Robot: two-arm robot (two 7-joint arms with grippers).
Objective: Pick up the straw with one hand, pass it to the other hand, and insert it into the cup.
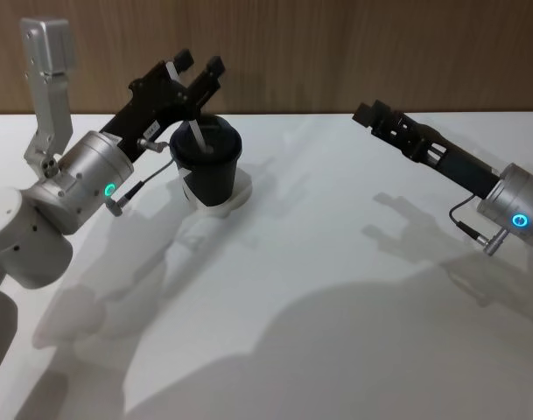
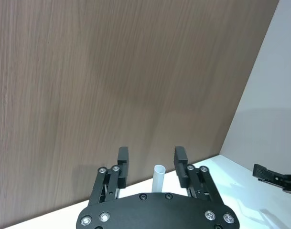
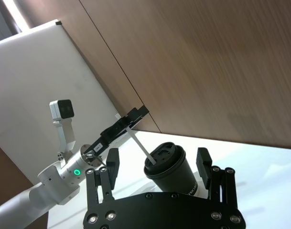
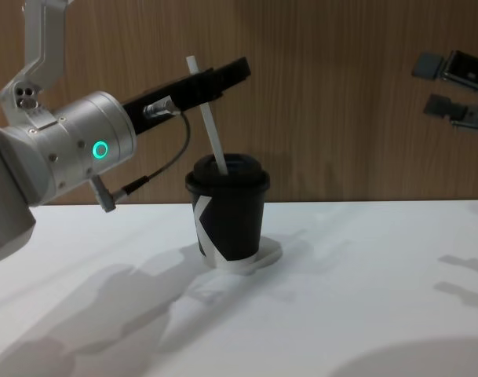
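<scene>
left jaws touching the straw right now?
Apart. In the left wrist view the straw stands between the left gripper's open jaws with clear gaps on both sides; its lower end sits in the cup.

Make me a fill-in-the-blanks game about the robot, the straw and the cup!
1. The straw sticks out of the ____ of the cup.
2. The gripper nearest the straw is the ____ gripper.
3. The right gripper is holding ____.
4. The cup stands on a white ____.

Missing words: lid; left; nothing; table
</scene>
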